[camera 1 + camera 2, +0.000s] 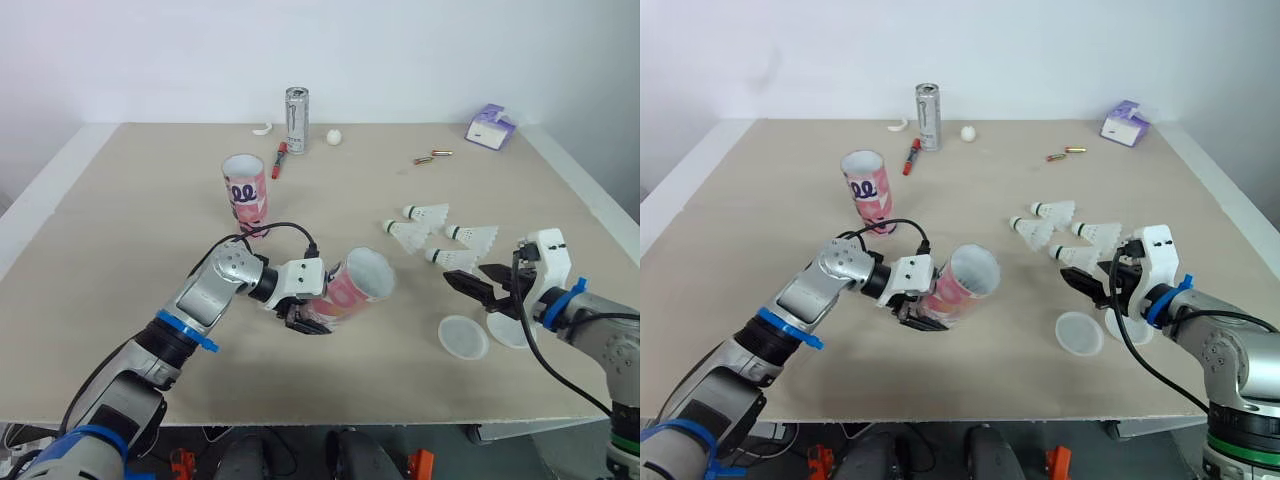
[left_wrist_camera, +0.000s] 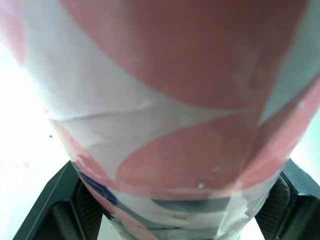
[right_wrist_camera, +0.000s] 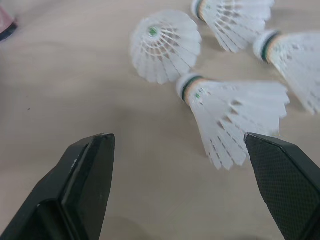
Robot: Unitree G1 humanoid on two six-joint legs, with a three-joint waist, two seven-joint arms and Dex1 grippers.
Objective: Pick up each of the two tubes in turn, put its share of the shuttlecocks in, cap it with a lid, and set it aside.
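My left gripper is shut on a pink-and-white tube tilted on its side, with the open mouth facing right. In the left wrist view the tube sits between both fingers. A second pink tube stands upright farther back on the table. Several white shuttlecocks lie at the right; the nearest one lies just ahead of my right gripper, which is open and empty. Two white lids lie flat beside the right gripper, one partly under it.
At the back of the beige table stand a silver can, a red marker, a small white ball, two small batteries and a purple tissue pack. The table's front edge runs close below both arms.
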